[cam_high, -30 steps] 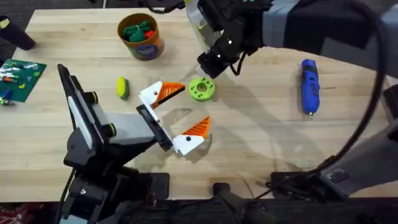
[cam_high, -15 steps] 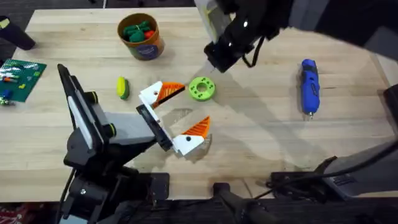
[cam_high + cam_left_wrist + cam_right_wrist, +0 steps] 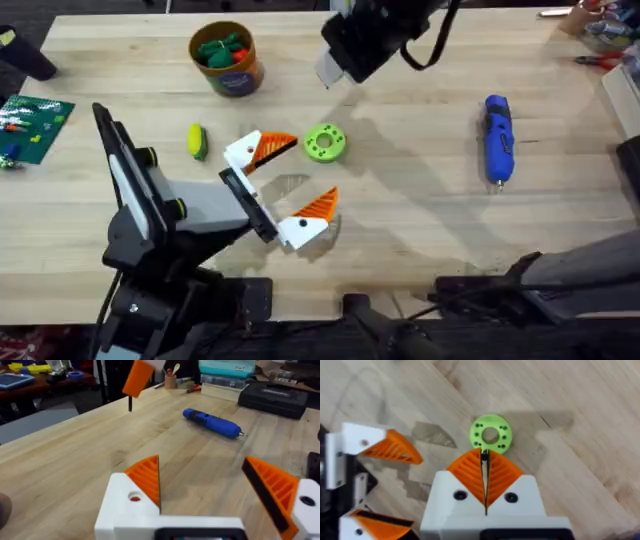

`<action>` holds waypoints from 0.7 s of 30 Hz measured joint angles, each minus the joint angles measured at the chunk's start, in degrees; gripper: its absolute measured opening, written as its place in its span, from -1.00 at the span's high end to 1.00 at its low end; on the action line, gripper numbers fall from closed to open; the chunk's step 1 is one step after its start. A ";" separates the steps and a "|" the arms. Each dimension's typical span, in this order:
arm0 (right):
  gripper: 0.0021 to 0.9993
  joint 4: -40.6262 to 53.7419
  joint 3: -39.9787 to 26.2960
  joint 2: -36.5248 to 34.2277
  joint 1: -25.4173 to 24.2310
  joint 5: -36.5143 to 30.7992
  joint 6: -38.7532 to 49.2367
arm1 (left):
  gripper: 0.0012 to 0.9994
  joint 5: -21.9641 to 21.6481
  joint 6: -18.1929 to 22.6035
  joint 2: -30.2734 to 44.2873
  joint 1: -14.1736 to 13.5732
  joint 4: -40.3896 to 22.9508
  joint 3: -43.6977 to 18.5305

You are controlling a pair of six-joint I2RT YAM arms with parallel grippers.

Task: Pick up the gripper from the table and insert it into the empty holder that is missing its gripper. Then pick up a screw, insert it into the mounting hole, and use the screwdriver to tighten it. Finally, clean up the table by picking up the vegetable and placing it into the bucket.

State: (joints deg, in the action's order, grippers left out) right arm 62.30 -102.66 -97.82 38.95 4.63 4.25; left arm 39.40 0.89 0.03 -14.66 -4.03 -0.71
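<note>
Screw (image 3: 484, 458), a thin dark shaft, is pinched between the right fingers (image 3: 485, 477) above the green disc (image 3: 490, 436), apparently for carrying to the holder (image 3: 250, 205); left fingers (image 3: 210, 492) spread, empty.

Both grippers have white angular finger bases with orange ribbed triangular pads. The left gripper (image 3: 200, 490) shows a round screw hole in one white base. The right gripper (image 3: 485, 477) carries two dark screws below its pads. Overhead, the right arm (image 3: 385, 30) is black, with a looping black cable.
</note>
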 joint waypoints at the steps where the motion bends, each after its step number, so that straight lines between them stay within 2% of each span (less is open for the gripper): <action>1: 0.99 0.35 -0.75 0.37 0.53 0.25 0.00 | -0.98 0.00 0.00 0.00 0.00 0.00 0.00; 10: 0.99 3.65 -7.04 2.99 8.92 1.28 0.00 | -0.98 0.00 0.00 0.00 0.00 0.00 0.00; 21: 0.99 4.71 -7.97 2.99 20.54 1.46 0.00 | -0.98 0.00 0.00 0.00 0.00 0.00 0.00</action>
State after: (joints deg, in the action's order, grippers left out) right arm 67.01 -110.63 -94.83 59.49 6.09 4.25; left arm 39.40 0.89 0.03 -14.66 -4.03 -0.71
